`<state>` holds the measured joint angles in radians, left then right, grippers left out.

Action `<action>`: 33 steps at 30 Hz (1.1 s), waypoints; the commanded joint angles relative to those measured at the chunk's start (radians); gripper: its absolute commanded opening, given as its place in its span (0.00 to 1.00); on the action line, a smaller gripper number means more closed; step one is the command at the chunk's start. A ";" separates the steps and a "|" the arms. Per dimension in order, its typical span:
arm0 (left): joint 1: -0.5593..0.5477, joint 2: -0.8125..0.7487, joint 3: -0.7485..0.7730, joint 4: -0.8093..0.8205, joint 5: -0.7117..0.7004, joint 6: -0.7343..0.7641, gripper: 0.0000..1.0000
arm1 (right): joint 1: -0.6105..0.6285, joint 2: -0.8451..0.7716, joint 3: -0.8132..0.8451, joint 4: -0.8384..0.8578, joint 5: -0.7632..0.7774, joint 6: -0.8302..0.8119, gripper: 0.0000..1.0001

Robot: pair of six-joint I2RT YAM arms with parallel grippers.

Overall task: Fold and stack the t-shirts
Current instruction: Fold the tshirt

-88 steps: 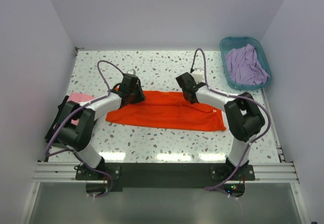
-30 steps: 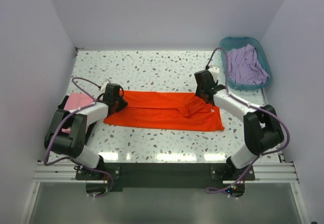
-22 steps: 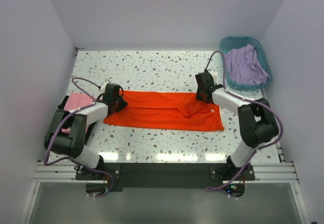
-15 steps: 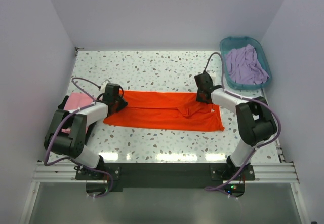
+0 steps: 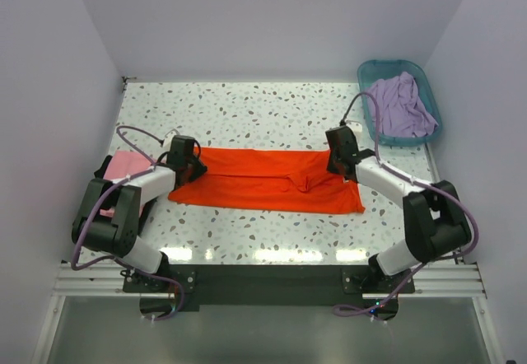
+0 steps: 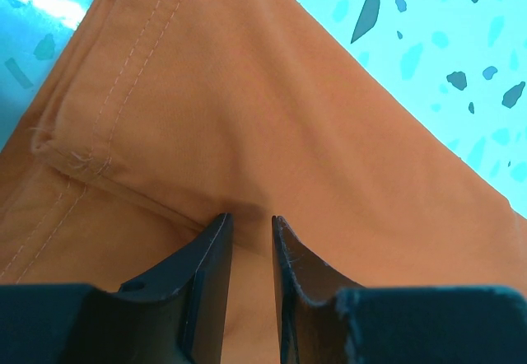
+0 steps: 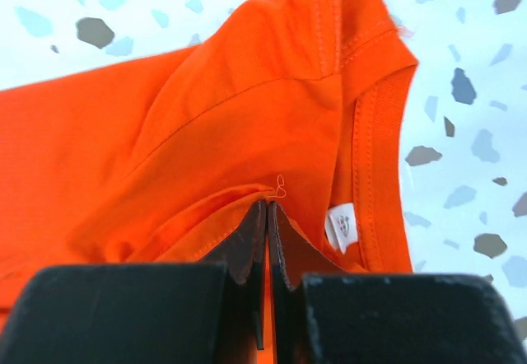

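The left hand (image 6: pixel 247 226) is slightly open over a hemmed fold at the left end of the orange shirt (image 5: pixel 263 181). The right hand (image 7: pixel 268 207) is closed on a fold just beside the collar and the white label (image 7: pixel 342 222). The shirt lies as 1 long band across the middle of the bench (image 5: pixel 247 109). A pink shirt (image 5: pixel 128 162) sits at the left edge. A lavender shirt (image 5: pixel 399 105) fills the basket (image 5: pixel 368 74) at the far right corner.
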<state>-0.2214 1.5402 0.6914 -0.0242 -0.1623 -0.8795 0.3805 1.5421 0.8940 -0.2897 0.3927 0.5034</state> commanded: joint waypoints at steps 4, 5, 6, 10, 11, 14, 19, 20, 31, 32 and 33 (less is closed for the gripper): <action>0.016 -0.032 0.000 -0.008 -0.008 0.001 0.31 | 0.001 -0.193 -0.092 0.000 -0.044 0.052 0.00; 0.016 -0.032 -0.001 -0.010 -0.006 -0.001 0.31 | 0.001 -0.210 -0.121 -0.002 -0.051 0.055 0.00; 0.017 -0.032 0.000 -0.010 -0.006 -0.001 0.31 | 0.001 -0.226 -0.136 0.000 -0.066 0.060 0.00; 0.019 -0.034 -0.004 -0.005 -0.002 0.005 0.31 | 0.001 -0.295 -0.216 0.000 -0.092 0.086 0.00; 0.020 -0.034 -0.006 -0.005 -0.002 0.004 0.31 | 0.001 -0.321 -0.249 0.000 -0.100 0.090 0.00; 0.022 -0.034 -0.006 -0.002 0.004 0.008 0.31 | 0.001 -0.387 -0.306 -0.020 -0.097 0.107 0.07; 0.024 -0.041 -0.006 0.007 0.023 0.025 0.34 | 0.003 -0.505 -0.326 -0.052 -0.083 0.098 0.31; 0.024 -0.043 -0.004 0.009 0.024 0.028 0.34 | 0.004 -0.520 -0.316 -0.057 -0.100 0.090 0.32; 0.024 -0.051 0.031 0.000 0.037 0.048 0.37 | 0.276 -0.242 -0.074 -0.045 0.049 -0.042 0.33; 0.024 -0.051 0.033 0.000 0.037 0.048 0.37 | 0.296 -0.212 -0.037 -0.051 0.057 -0.048 0.32; 0.024 -0.051 0.034 -0.003 0.037 0.050 0.37 | 0.305 -0.182 -0.020 -0.058 0.070 -0.048 0.32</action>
<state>-0.2085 1.5230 0.6918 -0.0280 -0.1299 -0.8524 0.6525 1.2812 0.7986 -0.3473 0.3843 0.5022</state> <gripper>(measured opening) 0.367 0.323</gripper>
